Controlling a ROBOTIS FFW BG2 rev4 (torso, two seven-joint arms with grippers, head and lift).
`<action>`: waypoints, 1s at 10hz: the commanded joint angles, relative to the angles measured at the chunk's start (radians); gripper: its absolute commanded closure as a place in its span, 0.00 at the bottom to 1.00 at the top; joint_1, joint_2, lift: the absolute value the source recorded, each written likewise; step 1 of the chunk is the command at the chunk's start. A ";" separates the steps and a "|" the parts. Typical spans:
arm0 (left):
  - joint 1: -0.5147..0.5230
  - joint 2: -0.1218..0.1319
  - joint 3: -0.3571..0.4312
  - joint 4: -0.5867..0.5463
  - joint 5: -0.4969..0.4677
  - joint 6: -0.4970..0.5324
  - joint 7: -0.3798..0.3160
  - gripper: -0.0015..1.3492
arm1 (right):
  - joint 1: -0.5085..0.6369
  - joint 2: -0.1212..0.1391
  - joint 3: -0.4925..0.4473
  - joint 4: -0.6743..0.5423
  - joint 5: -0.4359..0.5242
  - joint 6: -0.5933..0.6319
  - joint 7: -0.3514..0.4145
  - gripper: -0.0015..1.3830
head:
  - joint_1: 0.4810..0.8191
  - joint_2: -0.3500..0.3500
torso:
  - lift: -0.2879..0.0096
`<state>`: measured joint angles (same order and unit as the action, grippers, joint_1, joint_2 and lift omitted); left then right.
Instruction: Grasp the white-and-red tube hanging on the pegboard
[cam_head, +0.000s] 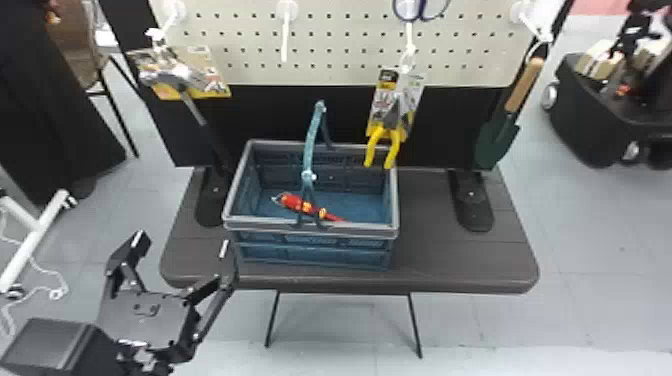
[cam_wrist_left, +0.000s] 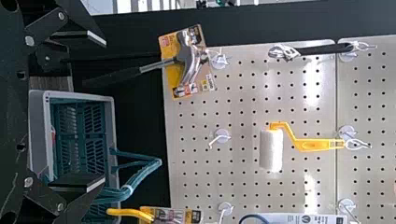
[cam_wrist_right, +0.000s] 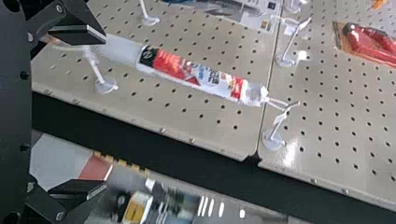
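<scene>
On the pegboard, the white-and-red tube hangs from a hook, its pale tip blurred. The right gripper has its fingers wide open, empty, apart from the tube. The left gripper's fingers, also spread and empty, are near the basket, whose rim partly hides a red tool.

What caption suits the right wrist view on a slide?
White-and-red tube hanging from a pegboard hook, the open right gripper in the foreground.
</scene>
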<state>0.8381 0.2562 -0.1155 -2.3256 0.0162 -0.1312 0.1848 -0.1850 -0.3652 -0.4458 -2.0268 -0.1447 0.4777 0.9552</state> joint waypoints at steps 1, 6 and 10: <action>-0.009 0.014 -0.010 0.000 0.008 0.001 0.005 0.20 | -0.117 -0.075 0.114 0.094 -0.038 0.045 0.014 0.14 | 1.00 0.51 | 0.63; -0.015 0.028 -0.026 0.000 0.021 0.008 0.018 0.20 | -0.422 -0.187 0.366 0.442 -0.273 0.084 0.053 0.15 | 1.00 0.51 | 0.63; -0.026 0.029 -0.029 0.000 0.021 0.019 0.018 0.20 | -0.474 -0.190 0.423 0.528 -0.385 0.085 0.059 0.55 | 1.00 0.51 | 0.63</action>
<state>0.8112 0.2853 -0.1454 -2.3256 0.0368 -0.1124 0.2025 -0.6559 -0.5554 -0.0237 -1.4997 -0.5307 0.5650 1.0139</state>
